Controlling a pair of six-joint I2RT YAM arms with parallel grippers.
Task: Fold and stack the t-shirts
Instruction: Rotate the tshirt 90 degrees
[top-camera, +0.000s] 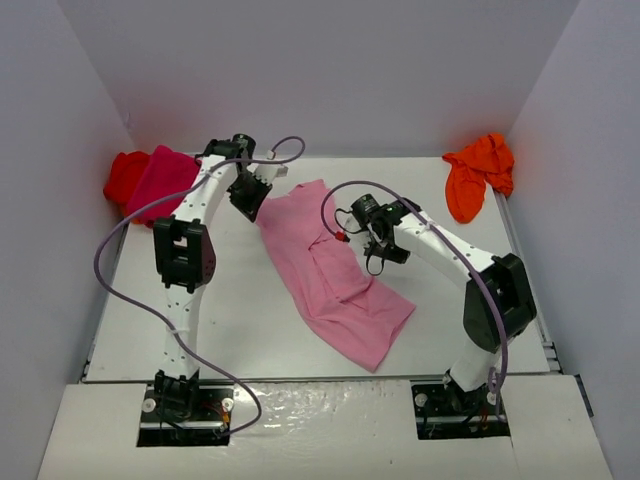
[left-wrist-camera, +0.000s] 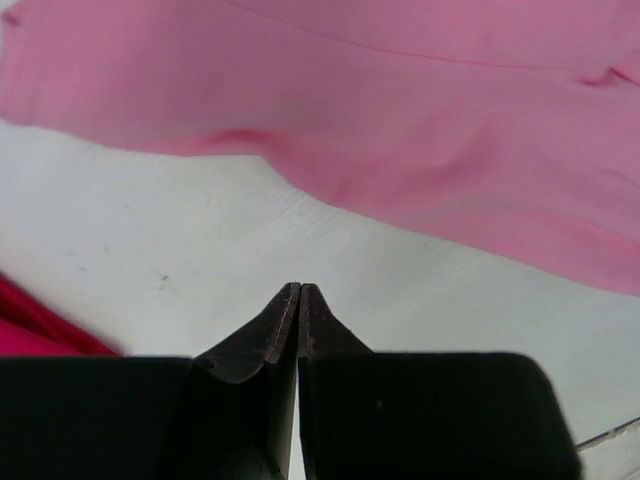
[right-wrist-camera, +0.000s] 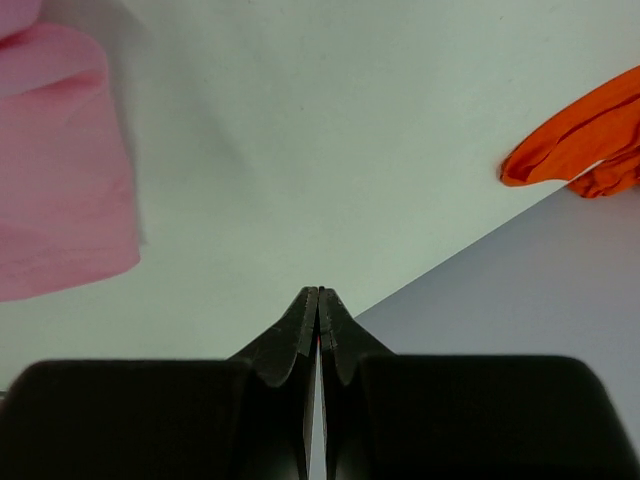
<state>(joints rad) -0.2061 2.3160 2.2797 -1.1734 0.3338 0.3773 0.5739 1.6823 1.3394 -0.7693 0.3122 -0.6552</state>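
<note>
Top view: the light pink t-shirt (top-camera: 335, 275) is lying spread out and wrinkled in the middle of the tabletop (top-camera: 240, 320), stretching as a long diagonal from about 11 o'clock down to 5 o'clock. It is not folded into a neat shape, and one flap is lapping over its middle.

Up in the far corner at 10 o'clock, the magenta t-shirt (top-camera: 160, 180) is lying folded flat. The red t-shirt (top-camera: 122, 175) is touching it on its outer side, against the wall. In the far corner at 2 o'clock, the orange t-shirt (top-camera: 478, 175) is lying crumpled, well apart from the rest.

The left claw (left-wrist-camera: 299, 290) is hovering with its fingers pressed together and nothing between them. In its wrist view it is pointing at bare tabletop, with the pink cloth's edge running across at 12 o'clock and a sliver of deeper pink-red cloth showing at 9 o'clock.

The right claw (right-wrist-camera: 318, 295) is also pressed together and gripping nothing. In its own view a corner of the pink shirt is sitting at 9 o'clock and the orange cloth is peeking in at 2 o'clock. Neither claw is touching any cloth.
</note>
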